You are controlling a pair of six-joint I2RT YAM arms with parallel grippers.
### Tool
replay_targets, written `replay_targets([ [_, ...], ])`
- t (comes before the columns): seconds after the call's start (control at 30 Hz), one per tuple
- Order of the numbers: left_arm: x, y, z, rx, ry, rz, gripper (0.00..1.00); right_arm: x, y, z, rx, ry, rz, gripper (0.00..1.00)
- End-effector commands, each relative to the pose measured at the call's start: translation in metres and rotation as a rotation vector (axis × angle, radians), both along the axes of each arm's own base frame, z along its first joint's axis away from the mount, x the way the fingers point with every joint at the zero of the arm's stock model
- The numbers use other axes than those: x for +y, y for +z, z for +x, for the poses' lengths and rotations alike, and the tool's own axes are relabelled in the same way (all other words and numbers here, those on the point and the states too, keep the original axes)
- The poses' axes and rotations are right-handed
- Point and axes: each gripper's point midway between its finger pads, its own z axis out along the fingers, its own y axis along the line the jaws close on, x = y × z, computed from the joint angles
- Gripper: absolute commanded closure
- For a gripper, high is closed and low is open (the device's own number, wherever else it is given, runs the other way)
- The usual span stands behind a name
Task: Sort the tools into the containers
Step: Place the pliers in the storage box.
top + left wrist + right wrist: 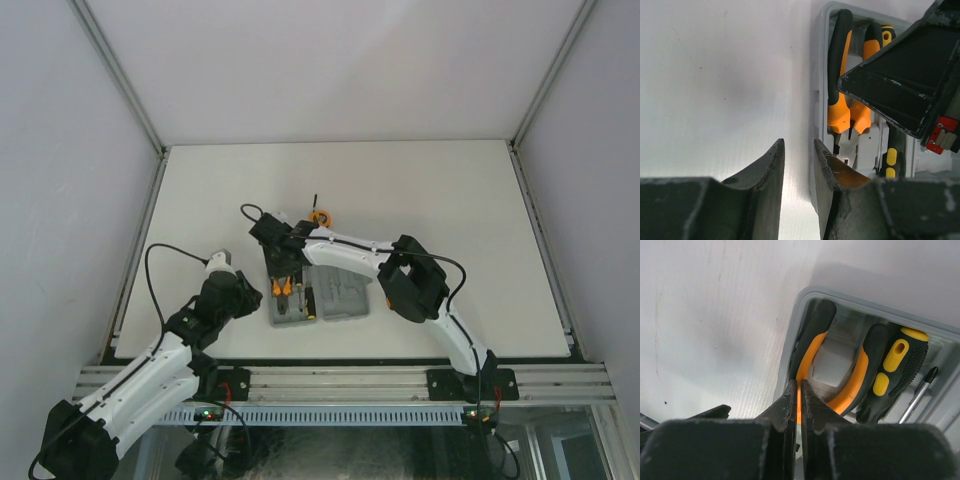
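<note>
The grey case (pixel 345 298) lies open near the table's front. Its left half (pixel 790 335) holds the orange-handled pliers (pixel 812 357) and a black-and-yellow-handled screwdriver (pixel 897 372) in moulded recesses. My right gripper (pixel 799 385) is shut, with its tips right over the pliers' left orange handle and nothing between them. From above it (pixel 283 268) hangs over that half's far end. My left gripper (pixel 799 142) stands a little open beside the case's left wall (pixel 816 75), with only white table showing in the gap. The pliers (pixel 840 65) lie just beyond it.
A round orange tape measure (pixel 320 217) lies on the table beyond the case, with a thin dark tool (pixel 314 203) next to it. The right arm's black gripper body (pixel 905 75) fills the upper right of the left wrist view. White walls enclose the table on three sides.
</note>
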Motion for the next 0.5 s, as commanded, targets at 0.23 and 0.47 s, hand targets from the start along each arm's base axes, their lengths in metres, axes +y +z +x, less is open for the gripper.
replay_targets([
  [0.23,-0.003,0.002,0.004,-0.029,-0.007,-0.019,0.67,-0.083,-0.111,-0.053,0.232,0.057,-0.419,1.00],
  [0.47,-0.001,0.004,0.004,-0.026,0.001,-0.015,0.67,-0.078,-0.100,-0.060,0.221,0.069,-0.345,1.00],
])
